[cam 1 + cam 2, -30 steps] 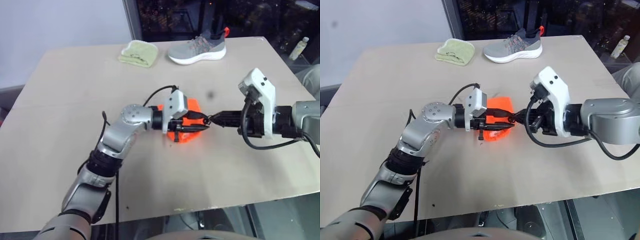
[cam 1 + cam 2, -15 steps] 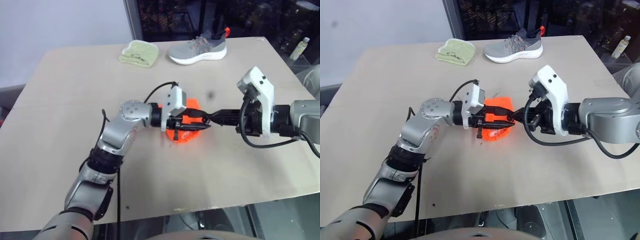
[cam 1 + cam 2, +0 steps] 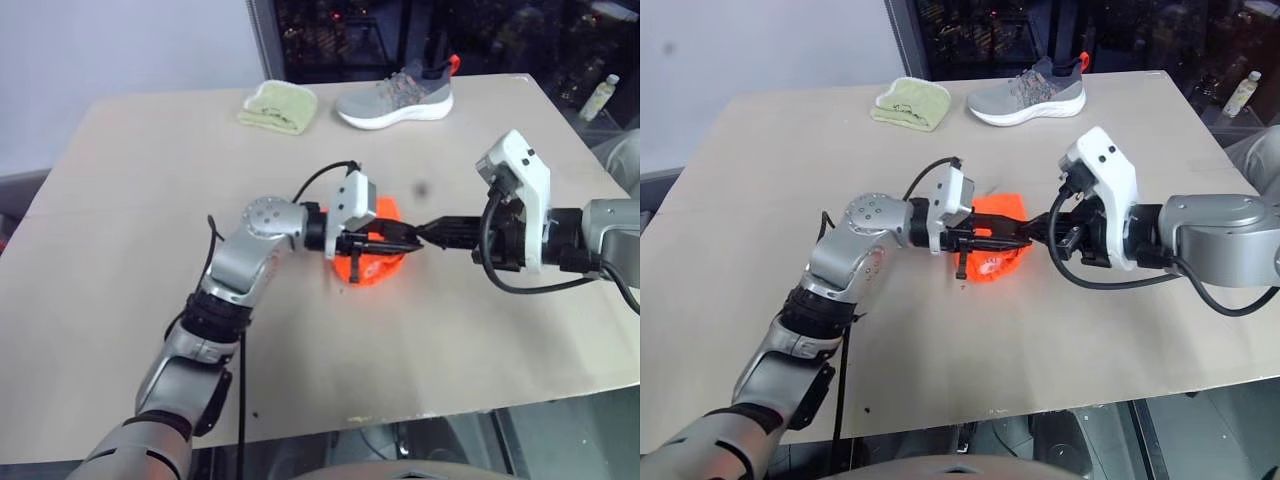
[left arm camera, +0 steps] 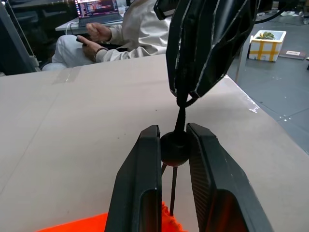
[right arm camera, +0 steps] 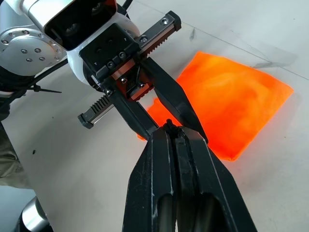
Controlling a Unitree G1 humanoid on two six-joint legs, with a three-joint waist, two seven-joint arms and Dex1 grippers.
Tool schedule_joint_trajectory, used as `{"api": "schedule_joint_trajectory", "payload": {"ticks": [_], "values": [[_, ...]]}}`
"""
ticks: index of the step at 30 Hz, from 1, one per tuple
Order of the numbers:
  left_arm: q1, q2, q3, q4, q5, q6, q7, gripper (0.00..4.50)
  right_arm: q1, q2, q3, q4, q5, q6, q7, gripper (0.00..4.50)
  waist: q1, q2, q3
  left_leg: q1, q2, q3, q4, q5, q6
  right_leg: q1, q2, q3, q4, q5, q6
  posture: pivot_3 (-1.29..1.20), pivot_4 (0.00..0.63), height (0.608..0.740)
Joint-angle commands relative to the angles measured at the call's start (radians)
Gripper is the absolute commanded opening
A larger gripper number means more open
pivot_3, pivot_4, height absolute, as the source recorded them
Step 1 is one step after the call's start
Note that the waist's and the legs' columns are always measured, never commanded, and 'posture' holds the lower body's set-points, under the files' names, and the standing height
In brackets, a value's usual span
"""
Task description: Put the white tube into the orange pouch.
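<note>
The orange pouch [image 3: 375,270] lies flat at the table's middle, its thin black cord [image 4: 179,116] running up from it. My left gripper [image 4: 175,154] reaches in from the left just above the pouch and is shut on a round black bead [image 4: 174,147] on that cord. My right gripper [image 5: 176,140] comes from the right, tip to tip with the left one [image 3: 405,240], and is shut on the cord just above the bead. The white tube is out of view.
A grey sneaker [image 3: 395,97] and a folded light-green cloth [image 3: 278,107] sit at the table's far edge. A small pale bottle [image 3: 597,97] stands beyond the right corner. A seated person [image 4: 125,34] shows past the table in the left wrist view.
The left gripper's fingers have drawn closer together around the cord's bead. Both hands have stayed in place over the pouch.
</note>
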Motion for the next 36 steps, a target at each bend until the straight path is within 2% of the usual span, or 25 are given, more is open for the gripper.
{"api": "schedule_joint_trajectory", "payload": {"ticks": [1, 10, 19, 31, 36], "values": [[-0.017, 0.008, 0.01, 0.004, 0.022, -0.038, -0.008, 0.26, -0.007, -0.017, -0.017, -0.012, 0.012, -0.031, -0.004, 0.0, 0.0, 0.0, 0.0, 0.0, 0.0, 0.0, 0.0, 0.0, 0.0, 0.0, 0.0, 0.0, 0.0, 0.0, 0.0, 0.0, 0.15, 0.74], [0.042, 0.058, -0.025, 0.076, 0.119, -0.118, -0.043, 0.26, -0.009, -0.035, -0.08, 0.029, 0.066, -0.092, -0.015, 0.0, 0.0, 0.0, 0.0, 0.0, 0.0, 0.0, 0.0, 0.0, 0.0, 0.0, 0.0, 0.0, 0.0, 0.0, 0.0, 0.0, 0.15, 0.74], [0.088, 0.099, -0.065, 0.111, 0.224, -0.072, -0.001, 0.26, 0.034, -0.055, -0.172, 0.041, 0.166, -0.191, -0.05, 0.0, 0.0, 0.0, 0.0, 0.0, 0.0, 0.0, 0.0, 0.0, 0.0, 0.0, 0.0, 0.0, 0.0, 0.0, 0.0, 0.0, 0.15, 0.74], [0.111, 0.147, -0.085, 0.195, 0.298, -0.128, -0.012, 0.26, 0.082, 0.033, -0.368, 0.096, 0.168, -0.302, -0.097, 0.0, 0.002, 0.0, 0.0, 0.0, 0.0, 0.0, 0.001, 0.0, 0.0, 0.0, 0.0, 0.0, 0.001, 0.0, 0.0, 0.0, 0.15, 0.74], [0.109, 0.129, -0.073, 0.205, 0.286, -0.148, -0.001, 0.26, 0.144, 0.027, -0.42, 0.075, 0.168, -0.281, -0.121, 0.0, 0.003, 0.0, 0.0, 0.0, 0.0, 0.0, 0.001, 0.0, 0.0, 0.0, 0.0, 0.0, 0.001, 0.0, 0.0, 0.0, 0.15, 0.74]]}}
